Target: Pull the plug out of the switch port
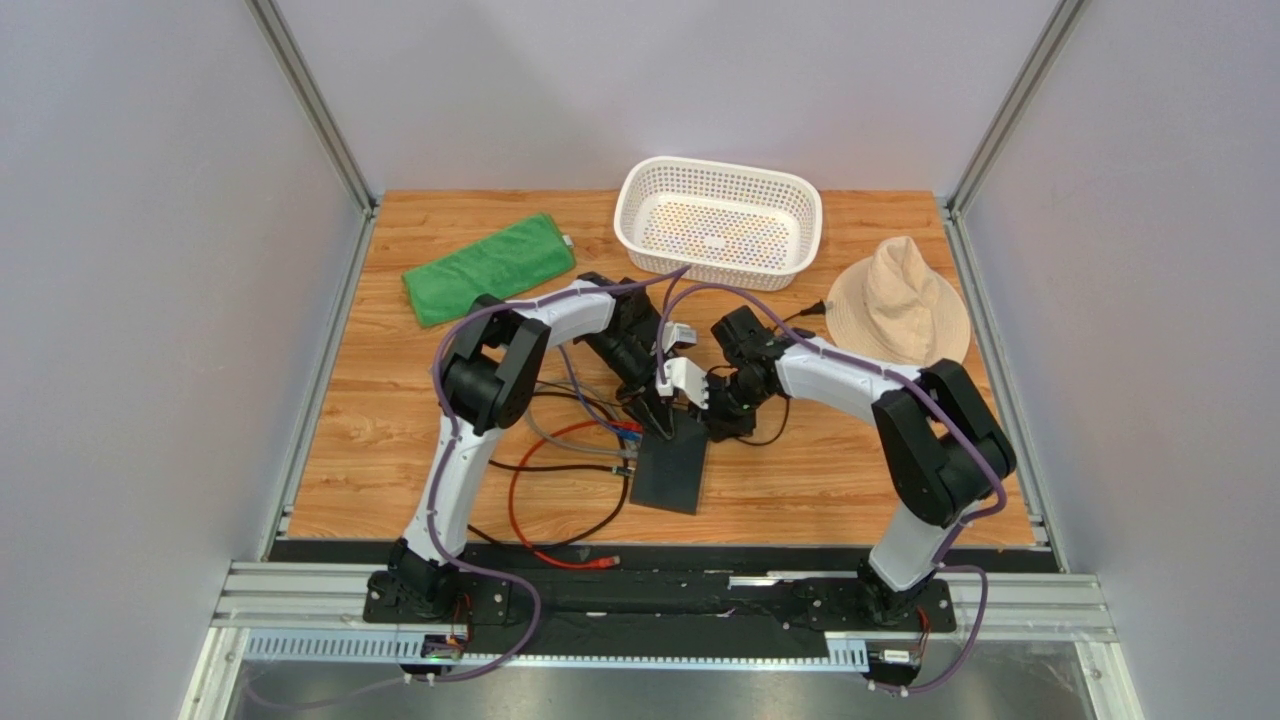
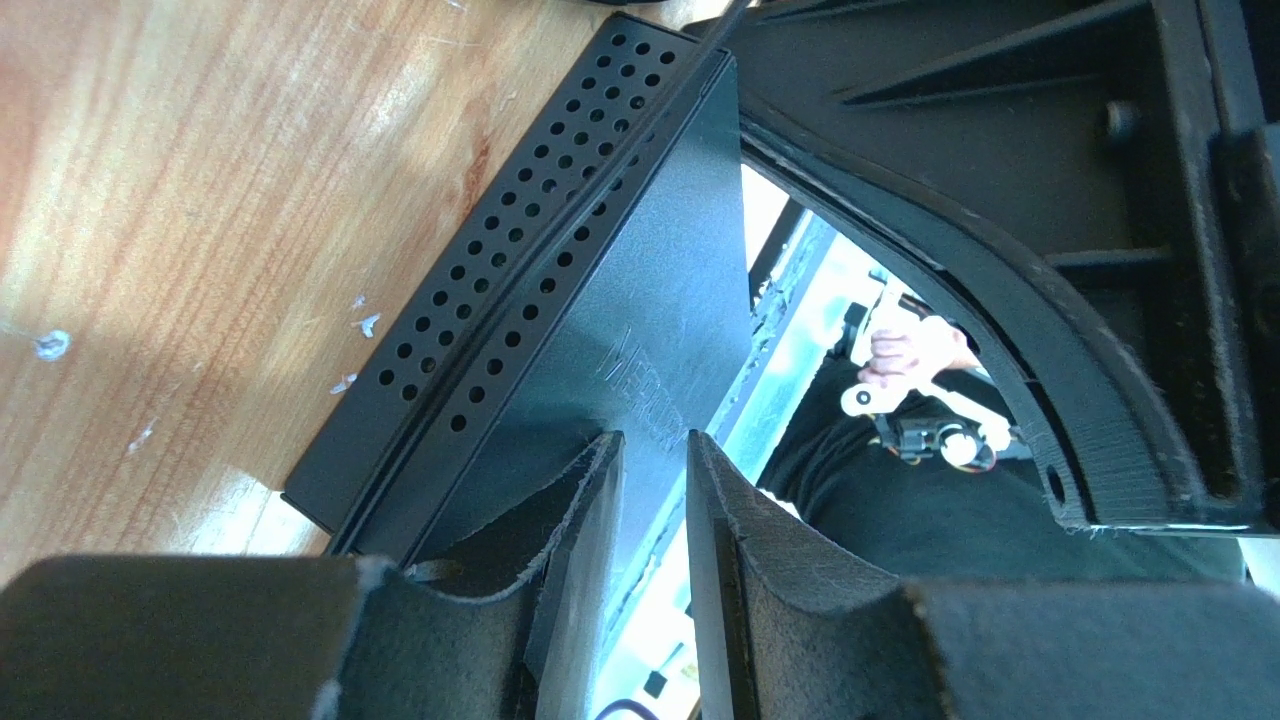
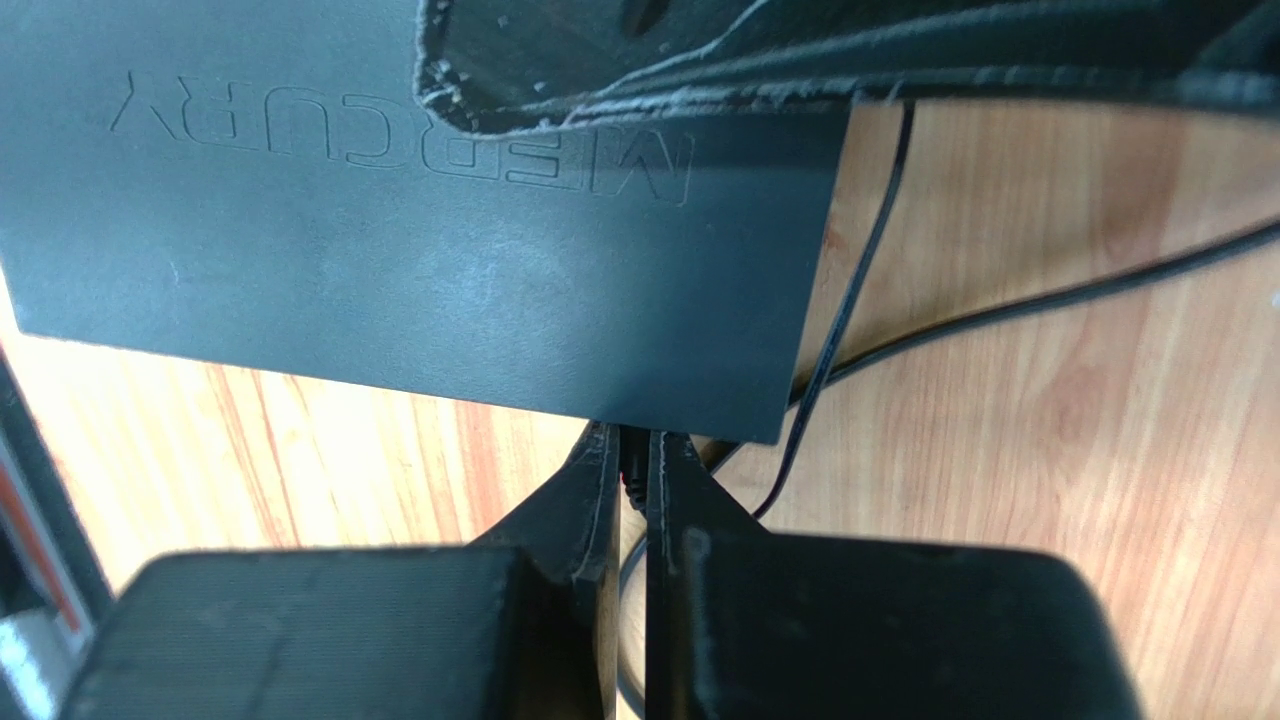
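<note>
The switch is a flat matte-black slab on the wooden table, lettered MERCURY in the right wrist view. Its vented side shows in the left wrist view. My right gripper is shut on a small black plug at the switch's edge. A thin black cord runs off from there. My left gripper is over the switch's top face, its jaws part open. One of its fingers lies on the lettered face.
A red cable and black cables loop on the table left of the switch. A white perforated basket stands at the back, with a green cloth to its left and a tan hat to its right.
</note>
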Available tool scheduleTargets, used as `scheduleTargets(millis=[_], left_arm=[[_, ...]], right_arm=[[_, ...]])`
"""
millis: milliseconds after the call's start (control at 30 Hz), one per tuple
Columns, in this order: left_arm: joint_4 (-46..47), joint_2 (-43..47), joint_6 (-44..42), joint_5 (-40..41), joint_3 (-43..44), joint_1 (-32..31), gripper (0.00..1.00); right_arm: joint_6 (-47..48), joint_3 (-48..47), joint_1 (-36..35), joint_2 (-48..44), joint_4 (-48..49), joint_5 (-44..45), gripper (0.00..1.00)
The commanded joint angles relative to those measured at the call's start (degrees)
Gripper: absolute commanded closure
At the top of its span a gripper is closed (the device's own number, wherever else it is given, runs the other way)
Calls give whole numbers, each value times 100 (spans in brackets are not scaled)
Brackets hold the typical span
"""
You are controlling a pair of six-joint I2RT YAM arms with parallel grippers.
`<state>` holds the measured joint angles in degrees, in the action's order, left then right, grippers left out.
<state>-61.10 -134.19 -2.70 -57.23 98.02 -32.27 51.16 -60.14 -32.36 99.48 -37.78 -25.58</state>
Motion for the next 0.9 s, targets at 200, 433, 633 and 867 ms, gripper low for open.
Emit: scheduleTargets(millis=[200,433,633,867], left_arm=[[626,-389,-486,1566,-151,2,64],[731,-266,-407,1557,-309,19,62],[731,-222,-459,1653,-345,63,61],[793,-169,-530,1786,-503,63,61]], right_arm=[[-149,-251,19,132,-641,-278,100],[-1089,-500,151,293,-794,-317,100],[-2282,-42,370,-43,104,132,100],[-2207,107,546,-192,175,18,100]])
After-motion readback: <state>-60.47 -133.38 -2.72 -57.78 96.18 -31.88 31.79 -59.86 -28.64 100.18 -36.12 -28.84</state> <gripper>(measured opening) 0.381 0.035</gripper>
